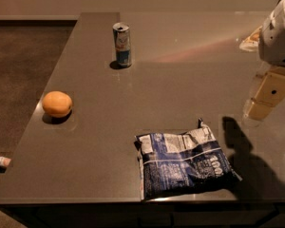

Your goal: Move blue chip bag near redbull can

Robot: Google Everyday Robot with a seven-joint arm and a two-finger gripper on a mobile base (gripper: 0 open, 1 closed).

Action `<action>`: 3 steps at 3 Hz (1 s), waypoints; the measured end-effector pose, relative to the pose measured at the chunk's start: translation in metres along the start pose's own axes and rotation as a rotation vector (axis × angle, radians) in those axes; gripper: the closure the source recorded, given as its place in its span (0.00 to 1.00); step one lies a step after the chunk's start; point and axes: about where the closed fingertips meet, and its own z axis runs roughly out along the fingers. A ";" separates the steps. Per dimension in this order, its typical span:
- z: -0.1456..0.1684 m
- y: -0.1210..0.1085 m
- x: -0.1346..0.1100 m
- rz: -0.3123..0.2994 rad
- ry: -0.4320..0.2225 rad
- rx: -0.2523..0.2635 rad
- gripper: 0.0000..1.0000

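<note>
The blue chip bag (183, 164) is lying flat and crinkled on the grey table (180, 80), close to the near edge and a little right of centre, its white print facing up. The gripper (268, 95) is hanging over the table at the right edge of the view. It is up and to the right of the bag, apart from it and touching nothing; it is spread wide open. Its shadow (247, 160) is falling on the tabletop just beside the bag's right side. The redbull can (122, 44) is standing upright on the far left part of the table, well apart from both the bag and the gripper. An orange (57, 103) is sitting by the left edge — nearer than the can, farther back than the bag, and touching neither.
</note>
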 end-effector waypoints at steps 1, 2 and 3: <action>0.000 0.001 -0.002 -0.005 -0.005 0.011 0.00; 0.013 0.011 -0.009 -0.045 -0.009 -0.015 0.00; 0.040 0.026 -0.018 -0.104 -0.014 -0.085 0.00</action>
